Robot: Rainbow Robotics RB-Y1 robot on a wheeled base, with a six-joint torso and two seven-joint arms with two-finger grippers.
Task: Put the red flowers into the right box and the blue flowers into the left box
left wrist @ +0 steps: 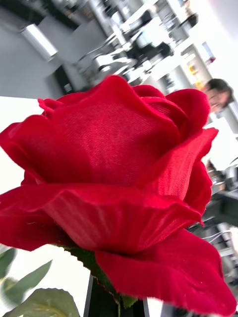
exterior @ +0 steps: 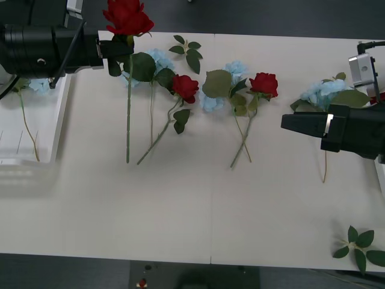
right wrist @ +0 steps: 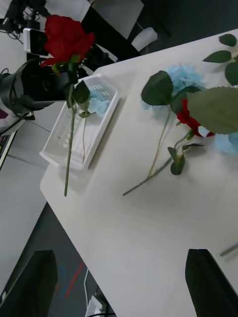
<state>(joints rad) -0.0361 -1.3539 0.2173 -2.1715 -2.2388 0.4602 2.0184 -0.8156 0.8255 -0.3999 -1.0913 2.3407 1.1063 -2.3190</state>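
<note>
Left gripper (exterior: 114,53) is clamped on a red rose (exterior: 127,17) just under the bloom, holding it clear of the table (exterior: 180,211). Bloom sits directly above the fingers; stem hangs straight below them. In the left wrist view the rose (left wrist: 114,183) sits right against the camera, so the finger contact itself is hidden; the hold is read from the front and right wrist (right wrist: 64,37) views.

Step in hand, by my reading: carrying a red flower toward the right box. The left box (exterior: 33,129) lies below and outboard of the left gripper, with one blue flower (exterior: 37,86) already in it.

Right gripper (exterior: 301,124) hovers with fingers spread and empty. A blue flower (exterior: 328,91) lies just behind it; two red flowers (exterior: 185,88) (exterior: 264,83) and more blue flowers (exterior: 157,58) (exterior: 236,67) lie on the table between the two grippers.

Next move calls for getting the rose far across to the right side, probably a hand-over to the waiting right gripper, since the reach looks long.

Hard to make out: the right box is cut off at the frame edge beyond the right gripper; I cannot place it with confidence. A loose leaf sprig (exterior: 360,245) lies near the table's front corner.
</note>
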